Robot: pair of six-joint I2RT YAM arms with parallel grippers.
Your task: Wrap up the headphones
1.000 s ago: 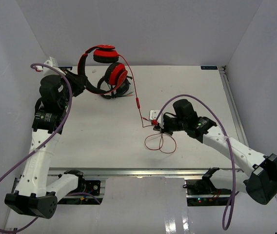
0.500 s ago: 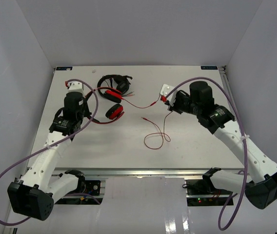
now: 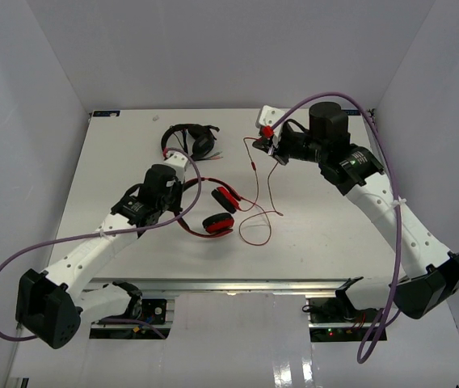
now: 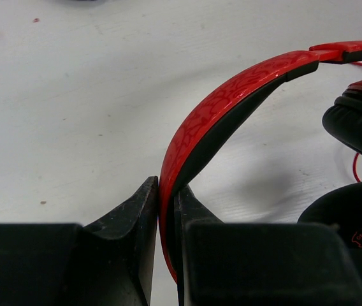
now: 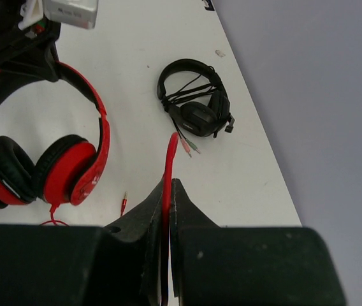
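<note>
The red headphones [image 3: 217, 212] lie in the middle of the table, earcups to the right. My left gripper [image 3: 181, 202] is shut on their red headband [image 4: 232, 95]; the black-padded earcups [image 4: 359, 124] show at the right of the left wrist view. My right gripper [image 3: 268, 134] is shut on the thin red cable [image 5: 168, 156] and holds it raised over the far middle of the table. The cable [image 3: 268, 190] hangs down from it to loose loops [image 3: 254, 230] on the table. The right wrist view shows the headphones [image 5: 72, 172] and the cable's plug [image 5: 124, 204] below.
All-black headphones [image 3: 191, 139] with a bundled cable lie at the far middle-left of the table, also in the right wrist view [image 5: 194, 105]. White walls close the table on the left, back and right.
My left gripper carried the red headphones from the far left down to the middle of the table. My right gripper rose and moved to the far middle, lifting the cable.
</note>
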